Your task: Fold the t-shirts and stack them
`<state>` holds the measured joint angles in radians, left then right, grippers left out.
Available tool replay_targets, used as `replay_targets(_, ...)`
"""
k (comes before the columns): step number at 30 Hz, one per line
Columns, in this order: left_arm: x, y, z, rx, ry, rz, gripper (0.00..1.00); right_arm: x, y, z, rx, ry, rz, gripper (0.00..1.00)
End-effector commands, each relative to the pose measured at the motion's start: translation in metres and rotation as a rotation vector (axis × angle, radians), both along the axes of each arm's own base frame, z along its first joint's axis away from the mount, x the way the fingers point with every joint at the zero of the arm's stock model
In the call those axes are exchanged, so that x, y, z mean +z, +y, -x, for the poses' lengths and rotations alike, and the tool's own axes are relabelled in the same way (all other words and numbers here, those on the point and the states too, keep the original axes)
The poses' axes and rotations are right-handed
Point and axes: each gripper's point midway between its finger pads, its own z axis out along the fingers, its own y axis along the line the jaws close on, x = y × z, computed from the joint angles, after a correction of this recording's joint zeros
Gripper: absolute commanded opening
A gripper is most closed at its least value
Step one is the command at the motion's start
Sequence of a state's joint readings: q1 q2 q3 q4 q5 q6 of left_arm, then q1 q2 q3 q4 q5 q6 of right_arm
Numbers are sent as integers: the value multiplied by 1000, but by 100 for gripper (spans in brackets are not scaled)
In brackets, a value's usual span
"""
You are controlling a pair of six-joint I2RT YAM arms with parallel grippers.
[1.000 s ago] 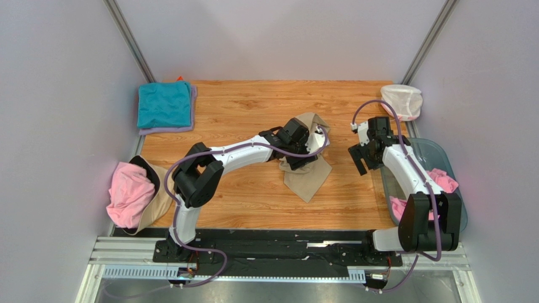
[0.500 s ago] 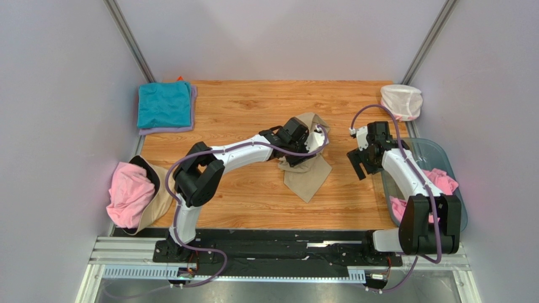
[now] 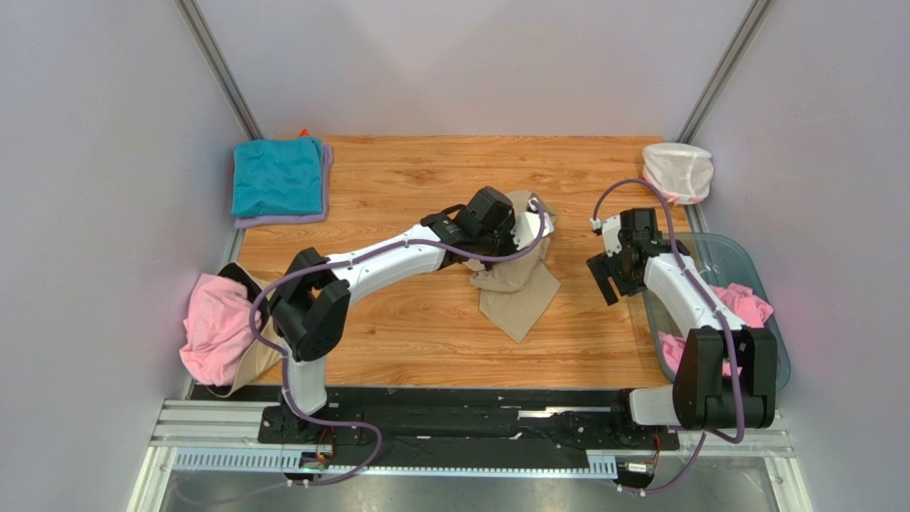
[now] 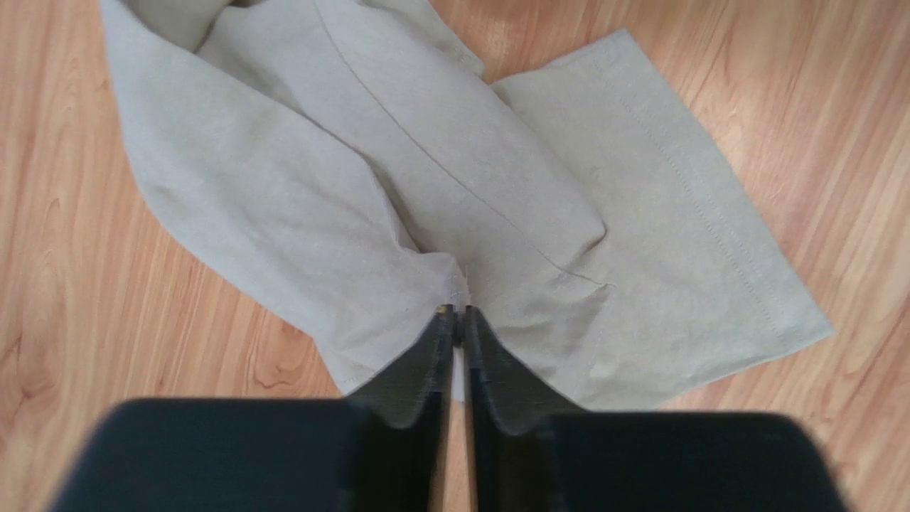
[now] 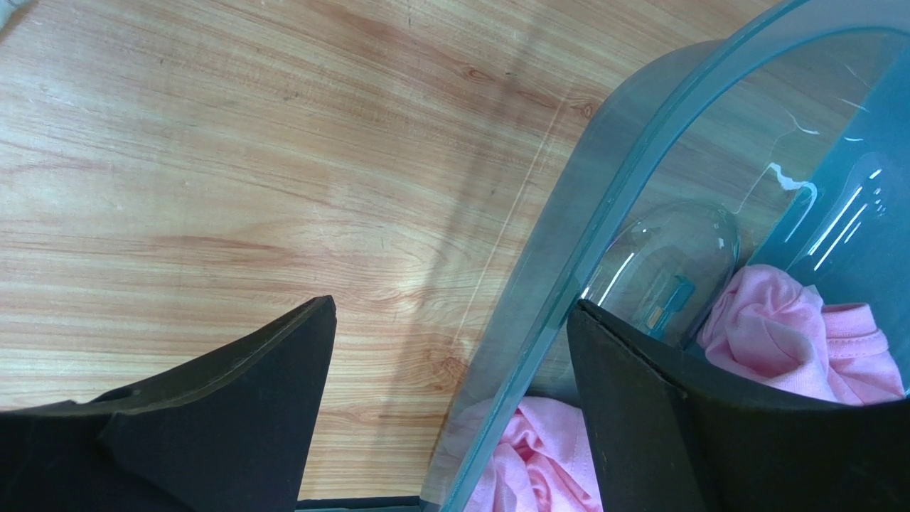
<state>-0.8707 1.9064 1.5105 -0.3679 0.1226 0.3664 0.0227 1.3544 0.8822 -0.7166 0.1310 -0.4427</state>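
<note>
From above, the left gripper (image 3: 513,237) hangs over the crumpled tan t-shirt (image 3: 520,301) near the middle of the wooden table (image 3: 427,181), too hidden to tell how its jaws stand. The right gripper (image 3: 607,280) hangs spread just beside the clear tub (image 3: 739,256), which holds pink fabric (image 3: 750,305). A teal t-shirt (image 3: 277,176) lies folded on a lilac t-shirt (image 3: 282,221) at the far left corner. Another pink t-shirt (image 3: 219,325) is bunched at the left edge, and a white net pouch (image 3: 678,169) lies at the far right corner.

The left wrist view settles it: the left gripper's jaws are pressed together, holding nothing, above the tan t-shirt (image 4: 427,160). The shirt fans out rumpled beyond them, one flat hemmed panel lying on the wood.

In the right wrist view the right gripper (image 5: 449,309) is wide apart and holds nothing. One finger hangs over bare wood, the other over the tub's rim (image 5: 598,160), with pink fabric (image 5: 790,331) inside.
</note>
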Motion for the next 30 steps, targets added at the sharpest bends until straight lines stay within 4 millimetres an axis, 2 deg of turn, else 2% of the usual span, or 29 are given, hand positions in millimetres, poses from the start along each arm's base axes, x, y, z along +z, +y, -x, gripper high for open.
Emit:
replay_targets(1,29,2,-1,-24,-77,28,1,-5,3,-4,-2,-8,-22,83)
replay_targets(8,20,3,-6,-14,-87,8,0,-5,3,-4,-7,-7,-22,82)
replay_targets(14,26,10,-11,5,-118,14,0,-3,2,-4,-9,-12,-19,82)
replay_targets(17,43,22,-20,60,-179,25,0,-3,4,-3,-12,-8,-32,82)
replay_targets(19,64,37,-30,132,-263,34,0,1,8,-5,-14,-18,-55,81)
replay_targets(20,80,47,-35,164,-314,55,0,2,11,-5,-12,-18,-65,81)
replay_targets(22,99,65,-42,218,-370,65,0,9,16,-12,-9,-37,-93,81)
replay_targets(23,116,80,-46,253,-405,89,0,11,18,-14,-17,-40,-108,81)
replay_targets(26,148,114,-53,326,-477,108,0,19,28,-25,-22,-44,-159,81)
replay_targets(27,155,122,-53,340,-493,111,0,15,38,-29,-8,-25,-197,81)
replay_targets(28,160,132,-56,352,-514,101,0,21,43,-37,-3,-39,-214,81)
replay_targets(30,171,148,-53,382,-547,95,0,22,57,-43,14,-26,-250,81)
